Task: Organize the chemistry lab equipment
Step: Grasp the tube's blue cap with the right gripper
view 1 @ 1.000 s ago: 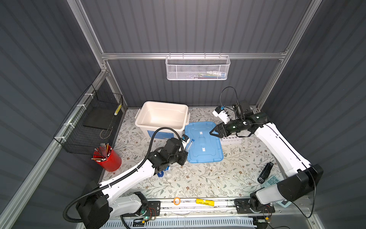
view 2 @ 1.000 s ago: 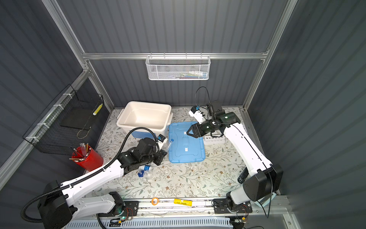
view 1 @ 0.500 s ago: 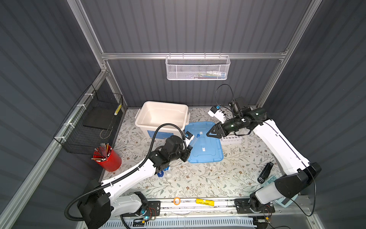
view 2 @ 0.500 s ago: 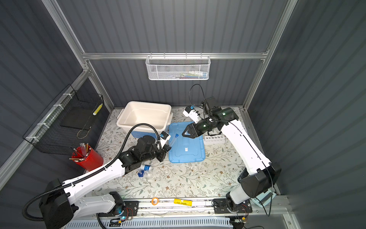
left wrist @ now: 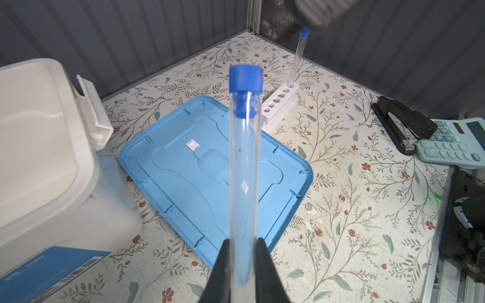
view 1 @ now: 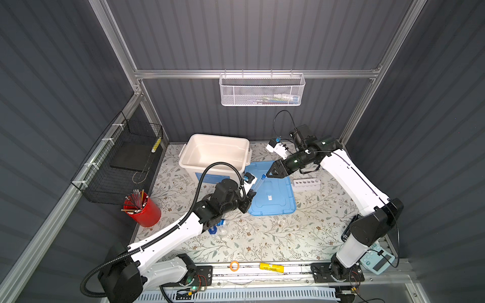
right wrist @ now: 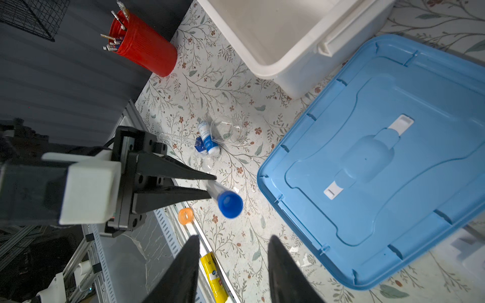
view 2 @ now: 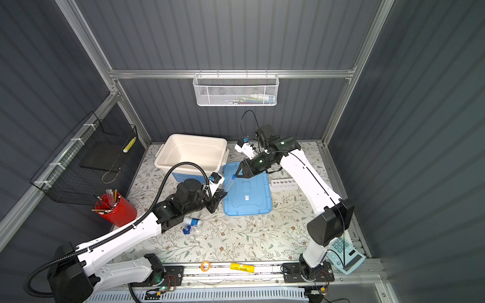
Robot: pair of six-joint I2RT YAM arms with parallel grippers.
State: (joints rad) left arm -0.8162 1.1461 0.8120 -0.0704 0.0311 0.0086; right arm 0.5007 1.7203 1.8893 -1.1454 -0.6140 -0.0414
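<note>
While the left jaws are gripping the blue-capped tube low down, raised over the edge of the blue lid, the right jaws are hanging empty and half-open just beside its cap, so this is looking like a handover, needing them closing on the glass next.

**Bright mat, dim walls**

Light comes down from overhead. In both top views the mat glows pale and even, while the ribbed walls stay murky grey. Shadows under the arms are short and soft-edged. The inside of the white bin is nearly washed out. The wall ribs fan outward towards the edges of the top views.

In the left wrist view the tube is sharp, with a thin glint along its glass. A dark mass beyond it is smeared out of focus.

In the right wrist view the right gripper, nearest the lens, is soft-edged, and the tube's cap is slightly blurred. The lid is crisp.
</note>
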